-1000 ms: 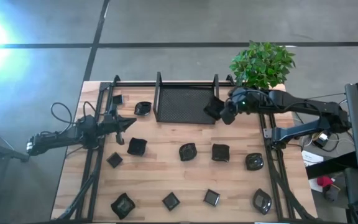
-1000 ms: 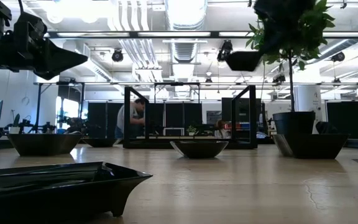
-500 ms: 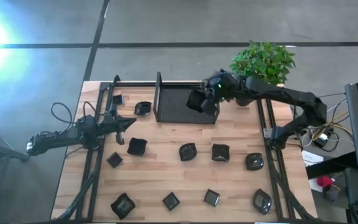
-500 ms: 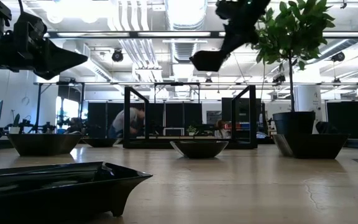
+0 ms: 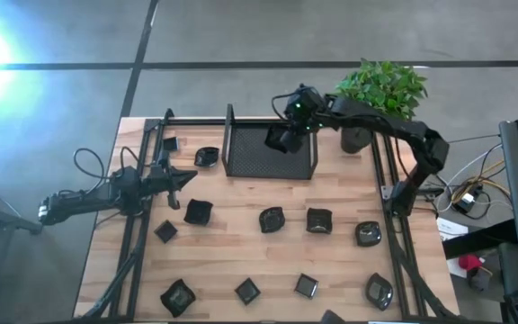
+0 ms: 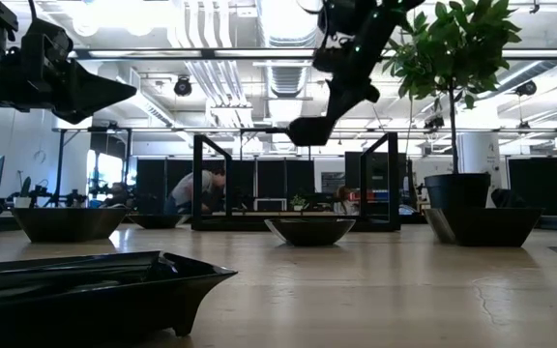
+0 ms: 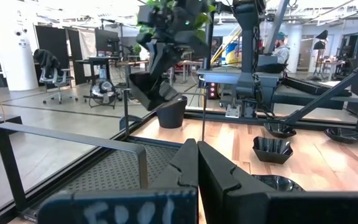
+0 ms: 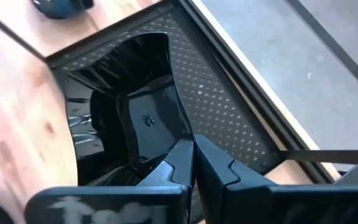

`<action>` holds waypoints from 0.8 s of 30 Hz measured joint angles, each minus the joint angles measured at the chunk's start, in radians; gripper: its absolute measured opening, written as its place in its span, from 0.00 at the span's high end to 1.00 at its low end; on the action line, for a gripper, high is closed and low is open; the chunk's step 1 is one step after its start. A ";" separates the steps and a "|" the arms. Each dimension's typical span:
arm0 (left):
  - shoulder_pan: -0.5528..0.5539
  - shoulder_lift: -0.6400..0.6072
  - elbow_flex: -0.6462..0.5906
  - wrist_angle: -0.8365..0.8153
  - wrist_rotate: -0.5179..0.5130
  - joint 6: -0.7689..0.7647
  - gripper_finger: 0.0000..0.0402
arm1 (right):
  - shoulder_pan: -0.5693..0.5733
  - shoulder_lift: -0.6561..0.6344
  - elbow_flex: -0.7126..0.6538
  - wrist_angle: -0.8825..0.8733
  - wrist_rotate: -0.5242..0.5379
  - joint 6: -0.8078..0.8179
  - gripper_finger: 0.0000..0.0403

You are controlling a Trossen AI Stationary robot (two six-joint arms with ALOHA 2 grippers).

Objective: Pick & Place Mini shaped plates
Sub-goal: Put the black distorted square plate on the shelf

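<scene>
Right claw reaches over mesh tray, clamping a plate aloft.

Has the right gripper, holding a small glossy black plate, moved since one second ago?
Yes. In the high view the right gripper, with the small glossy black plate, moved left from beside the big black mesh tray to above it.

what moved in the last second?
The right gripper, shut on a mini plate, carried it from beside the mesh tray's plant-side end to above the mesh tray, and lower; nothing let go. The left gripper, shut and empty, and the other plates on the table stayed put. A person in the room behind shifted slightly.
</scene>
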 joint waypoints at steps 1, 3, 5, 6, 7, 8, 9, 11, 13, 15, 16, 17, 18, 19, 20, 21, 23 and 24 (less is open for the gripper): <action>0.000 0.000 0.000 0.000 0.000 0.000 1.00 | -0.006 0.011 0.008 0.002 0.000 -0.006 0.98; 0.000 0.000 0.000 0.000 0.000 0.000 1.00 | -0.021 0.033 0.019 0.003 0.000 -0.022 0.98; 0.000 0.000 0.000 0.000 0.000 0.000 1.00 | -0.033 0.054 0.029 0.005 0.000 -0.045 0.98; 0.000 0.000 0.000 0.000 0.000 0.001 1.00 | -0.039 0.064 0.032 0.006 0.000 -0.060 0.98; 0.000 0.000 0.000 0.000 0.000 0.001 1.00 | -0.043 0.073 0.035 0.006 0.000 -0.072 0.98; 0.000 0.000 0.000 0.000 0.000 0.001 1.00 | -0.048 0.085 0.038 0.008 0.000 -0.085 0.98; 0.000 0.000 0.000 -0.001 0.000 0.001 1.00 | -0.053 0.097 0.040 0.012 0.000 -0.097 0.98; 0.000 0.000 0.000 0.000 0.000 0.002 1.00 | -0.062 0.125 0.040 0.010 -0.018 -0.123 0.98; 0.000 0.000 0.000 0.000 0.000 0.002 1.00 | -0.076 0.152 0.039 0.009 -0.062 -0.147 0.98; 0.000 0.000 0.000 0.000 0.000 0.002 1.00 | -0.093 0.173 0.039 0.010 -0.091 -0.166 0.98; 0.000 0.000 0.000 -0.001 0.000 0.002 1.00 | -0.101 0.183 0.039 0.010 -0.092 -0.173 0.98; 0.000 0.000 0.000 0.000 0.000 0.002 1.00 | -0.110 0.193 0.039 0.011 -0.091 -0.184 0.98; 0.000 0.000 0.000 0.000 0.000 0.002 1.00 | -0.119 0.201 0.039 0.011 -0.091 -0.191 0.98; 0.000 0.000 0.000 -0.001 0.000 0.002 1.00 | -0.127 0.210 0.039 0.010 -0.090 -0.195 0.98; 0.000 0.000 0.000 -0.001 0.000 0.001 1.00 | -0.134 0.218 0.039 0.011 -0.090 -0.194 0.98; 0.000 0.000 0.000 -0.001 0.002 0.002 1.00 | -0.139 0.226 0.039 0.012 -0.089 -0.188 0.98; 0.000 0.000 0.000 -0.001 0.003 0.001 1.00 | -0.146 0.244 0.039 0.015 -0.085 -0.179 0.98; 0.000 0.000 0.000 -0.001 0.003 0.001 1.00 | -0.148 0.254 0.039 0.015 -0.083 -0.181 0.98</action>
